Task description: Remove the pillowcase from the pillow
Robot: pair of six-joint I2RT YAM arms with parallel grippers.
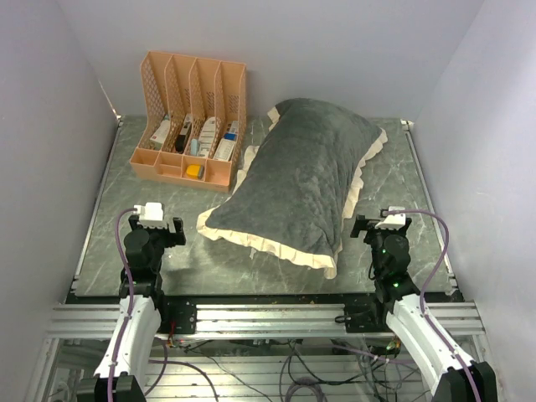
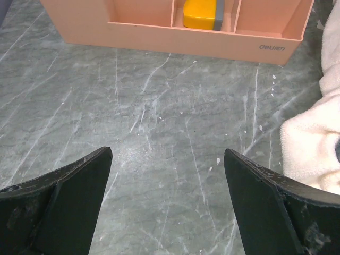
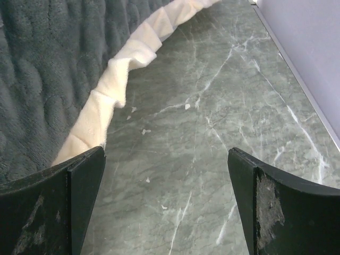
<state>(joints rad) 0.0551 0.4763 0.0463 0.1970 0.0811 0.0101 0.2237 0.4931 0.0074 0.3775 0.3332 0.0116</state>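
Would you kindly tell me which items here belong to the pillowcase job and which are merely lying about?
Job: pillowcase, grey plush with cream frill; pillow, hidden inside it; left pincer and right pincer, both open.
Lying about: peach organizer; small packages in its slots; yellow item in its front tray.

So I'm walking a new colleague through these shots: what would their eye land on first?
The plump dark grey pillowcase with its cream frill dominates, lying slantwise across the middle of the table. Next come the peach desk organiser at the back left, and the left tool and right tool, both open, flanking the pillowcase's near end.
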